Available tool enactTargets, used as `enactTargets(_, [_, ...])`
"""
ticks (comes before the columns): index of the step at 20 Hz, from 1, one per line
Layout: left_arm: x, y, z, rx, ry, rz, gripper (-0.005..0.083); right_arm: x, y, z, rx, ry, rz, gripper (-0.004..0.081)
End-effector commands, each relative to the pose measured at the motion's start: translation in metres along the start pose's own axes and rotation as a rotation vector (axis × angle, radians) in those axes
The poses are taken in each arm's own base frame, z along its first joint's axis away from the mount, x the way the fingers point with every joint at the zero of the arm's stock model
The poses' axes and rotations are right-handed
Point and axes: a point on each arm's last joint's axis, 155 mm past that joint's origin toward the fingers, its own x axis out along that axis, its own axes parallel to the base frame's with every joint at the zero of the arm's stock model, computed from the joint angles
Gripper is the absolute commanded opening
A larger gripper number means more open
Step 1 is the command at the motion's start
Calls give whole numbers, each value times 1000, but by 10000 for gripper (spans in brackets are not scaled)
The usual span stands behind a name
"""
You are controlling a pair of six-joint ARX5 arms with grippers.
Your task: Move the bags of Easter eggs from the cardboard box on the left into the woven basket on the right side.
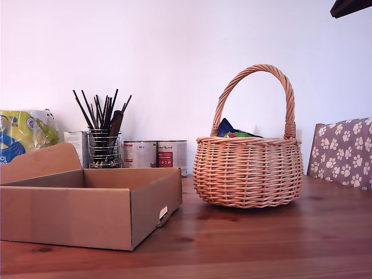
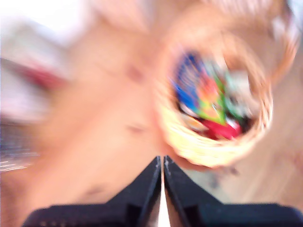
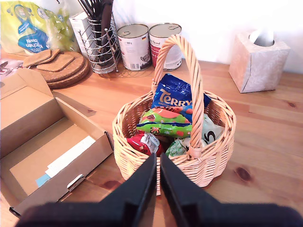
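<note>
The bags (image 3: pixel 176 97) lie inside the basket (image 3: pixel 215 163), just beyond my second gripper (image 3: pixel 158 163), whose jaws are clenched on nothing. My first gripper (image 2: pixel 163 165), also clenched empty, hangs above the basket; the box (image 3: pixel 85 158) sits beside it

Wooden table (image 1: pixel 279 238) carries cardboard box (image 1: pixel 87 215), woven basket (image 1: pixel 249 171), two cans (image 1: pixel 156 154), wire pencil holder (image 1: pixel 104 148), tissue box (image 3: pixel 258 66).

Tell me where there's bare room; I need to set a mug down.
Free: the wooden table between the woven basket and the tissue box, and the cardboard box floor, holding only paper slips. Crowded: the back row of cans, wire pencil holder and coasters.
</note>
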Motion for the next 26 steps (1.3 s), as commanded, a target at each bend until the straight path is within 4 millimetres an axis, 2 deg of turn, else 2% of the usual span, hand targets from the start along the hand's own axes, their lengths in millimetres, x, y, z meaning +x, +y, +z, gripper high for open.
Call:
enactTargets(1, [35,0,-42,-27,95,-19,-22,2,0,-5,4,5,8,-10])
enactTargets(6, [13,14,-91,-107,-77,72,-22,1,4,-2,26,-5,25,-10])
enactTargets(8, [8,13,-108,-102,-155,89,-22,0,6,3,19,-25,30,-11])
enactTargets(11, [8,9,-128,-95,-245,104,-22,-5,8,17,1,-84,31,-11])
enactTargets(16, [11,2,-158,-94,-325,114,-22,-23,11,28,-22,-145,13,-11])
enactTargets(19, [4,-2,-168,-93,-356,117,-22,-37,14,16,-33,-177,-12,-11])
enactTargets(26, [-30,-14,-179,-132,-461,116,-22,-76,27,-4,-46,-221,-6,-11])
